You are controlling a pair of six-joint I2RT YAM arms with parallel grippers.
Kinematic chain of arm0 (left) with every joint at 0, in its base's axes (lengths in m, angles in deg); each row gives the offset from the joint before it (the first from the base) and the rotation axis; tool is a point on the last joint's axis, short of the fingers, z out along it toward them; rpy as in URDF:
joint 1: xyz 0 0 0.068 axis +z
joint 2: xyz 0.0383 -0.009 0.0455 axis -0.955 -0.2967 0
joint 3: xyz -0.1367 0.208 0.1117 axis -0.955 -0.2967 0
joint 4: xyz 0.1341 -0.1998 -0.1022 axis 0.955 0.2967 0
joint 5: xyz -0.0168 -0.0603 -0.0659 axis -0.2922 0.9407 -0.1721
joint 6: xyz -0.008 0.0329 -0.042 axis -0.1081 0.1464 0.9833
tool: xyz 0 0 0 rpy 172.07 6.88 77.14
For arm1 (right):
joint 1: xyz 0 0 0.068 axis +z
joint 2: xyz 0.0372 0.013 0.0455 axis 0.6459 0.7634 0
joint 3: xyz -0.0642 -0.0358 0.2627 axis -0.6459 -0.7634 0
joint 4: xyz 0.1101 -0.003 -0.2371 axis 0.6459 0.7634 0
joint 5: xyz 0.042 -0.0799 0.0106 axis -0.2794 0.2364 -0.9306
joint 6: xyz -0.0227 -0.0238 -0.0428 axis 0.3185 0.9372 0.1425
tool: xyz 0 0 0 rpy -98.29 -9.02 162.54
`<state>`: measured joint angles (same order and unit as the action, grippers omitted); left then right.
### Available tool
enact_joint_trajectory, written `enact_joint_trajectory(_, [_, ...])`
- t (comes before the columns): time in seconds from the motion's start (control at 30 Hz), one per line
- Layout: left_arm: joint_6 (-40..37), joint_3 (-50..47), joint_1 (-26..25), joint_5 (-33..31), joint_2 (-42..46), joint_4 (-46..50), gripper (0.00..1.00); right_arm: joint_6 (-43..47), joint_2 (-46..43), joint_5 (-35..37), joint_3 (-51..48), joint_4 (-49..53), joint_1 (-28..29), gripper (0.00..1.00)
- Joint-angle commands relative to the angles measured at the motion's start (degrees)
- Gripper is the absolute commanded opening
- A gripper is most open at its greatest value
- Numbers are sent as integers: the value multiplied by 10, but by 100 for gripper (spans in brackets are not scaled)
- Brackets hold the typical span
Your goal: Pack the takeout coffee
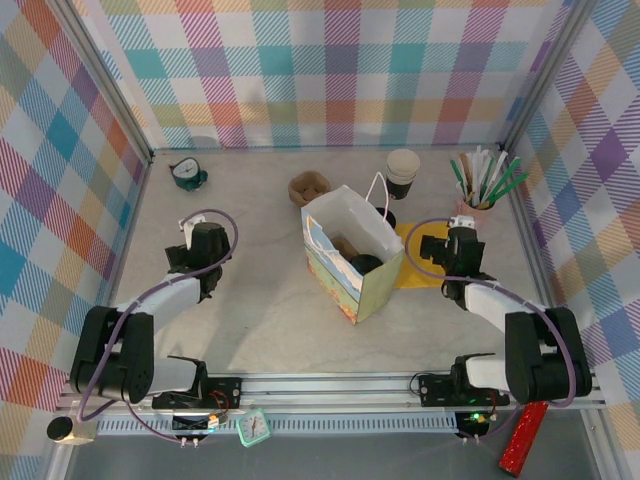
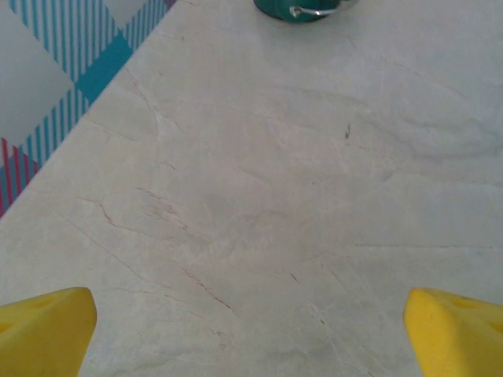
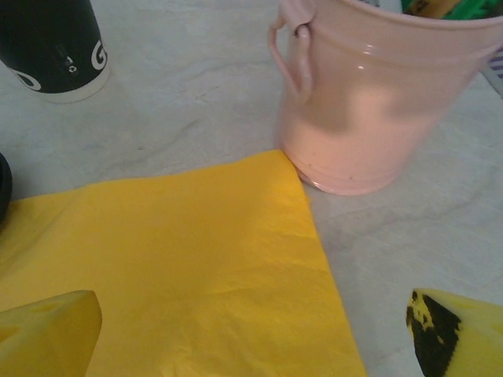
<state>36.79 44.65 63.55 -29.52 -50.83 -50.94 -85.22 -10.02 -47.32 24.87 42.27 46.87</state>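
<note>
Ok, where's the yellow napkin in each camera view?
Top external: yellow napkin, right of the paper bag, centre-right.
Right wrist: lower left and centre, its corner reaching the pink bucket at its base.
Left wrist: looks toward the teal clock.
Shared landmark: the pink bucket, beyond the napkin's far right corner in both.

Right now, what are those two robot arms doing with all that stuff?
Neither arm is holding anything. The left claw is open above the bare pale stone-look table, not far from a small teal alarm clock. The right claw is open over a yellow paper napkin, beside a pink metal bucket. A black-lidded paper cup seems to sit inside the open printed paper bag in the middle.
</note>
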Motion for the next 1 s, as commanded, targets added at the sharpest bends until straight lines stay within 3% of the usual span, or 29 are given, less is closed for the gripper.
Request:
enact_joint_trajectory(0.0, [-16, 1, 8, 20, -6, -71, 100, 8, 12, -12, 32, -7, -4, 99])
enact_joint_trajectory(0.13, [-16, 43, 8, 38, 6, -24, 100, -38, 4, -17, 100, 129, -6, 99])
enact_joint_trajectory(0.27, [44, 118, 8, 71, 5, 75, 100, -97, -17, -31, 140, 211, -11, 99])
enact_joint_trajectory(0.47, [105, 205, 8, 194, 19, 189, 100, -149, -13, -75, 276, 384, -45, 99])
enact_joint_trajectory(0.73, [144, 271, -5, 347, 37, 272, 100, -119, 29, -101, 440, 468, -77, 75])
enact_joint_trajectory(0.97, [152, 300, -28, 373, 50, 297, 100, -104, 101, -131, 515, 533, -113, 57])
